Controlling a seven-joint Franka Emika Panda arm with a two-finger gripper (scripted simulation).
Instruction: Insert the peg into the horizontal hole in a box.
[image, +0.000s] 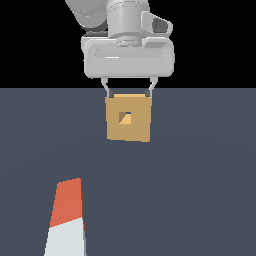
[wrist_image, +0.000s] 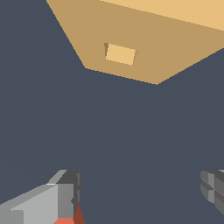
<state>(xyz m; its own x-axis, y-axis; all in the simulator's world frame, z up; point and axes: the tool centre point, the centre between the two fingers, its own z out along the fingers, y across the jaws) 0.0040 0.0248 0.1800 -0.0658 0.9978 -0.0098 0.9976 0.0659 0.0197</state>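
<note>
Dark slate desk (image: 200, 190) stretches under a black backdrop. Well behind the peg (image: 67, 220) stands the box (image: 128, 119), its hole (image: 125, 118) facing the exterior camera. In front of the box hangs the gripper (image: 129, 91), spread wide and holding nothing. To grasp well, it should probably descend squarely over the peg and pinch it across its narrow width. The peg's white end runs out of frame, and the wrist view shows only a red sliver beside one finger (wrist_image: 65, 197).
</note>
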